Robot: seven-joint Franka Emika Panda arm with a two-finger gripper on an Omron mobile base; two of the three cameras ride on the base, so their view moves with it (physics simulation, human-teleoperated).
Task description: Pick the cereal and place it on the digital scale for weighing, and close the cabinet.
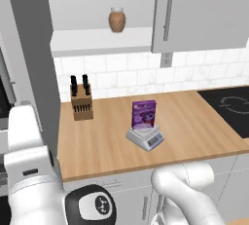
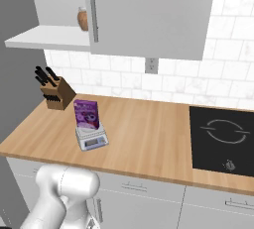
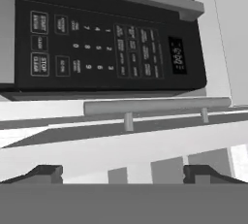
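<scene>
We see the cereal (image 1: 144,114) standing upright on the digital scale (image 1: 145,138), out on the wooden counter (image 1: 194,126), the purple box covering the round plate while the bluish display faces the counter's front edge. From the right base view the same pair sits toward the left half of the counter, cereal (image 2: 86,113) on top of the digital scale (image 2: 92,138). The knife block (image 1: 81,102) stands near the wall to the left of them, well apart, and the black cooktop (image 2: 221,140) lies far off to the right. Up above, the cabinet (image 1: 199,12) has one door swung open, its edge running down the left side of the left base view, leaving the shelf bare to us with the brown jar (image 1: 116,20) on it. In the hand view our gripper (image 3: 124,173) has its dark tips spread wide apart with nothing between them, facing a black keypad panel (image 3: 97,48) and a silver bar handle (image 3: 155,106).
</scene>
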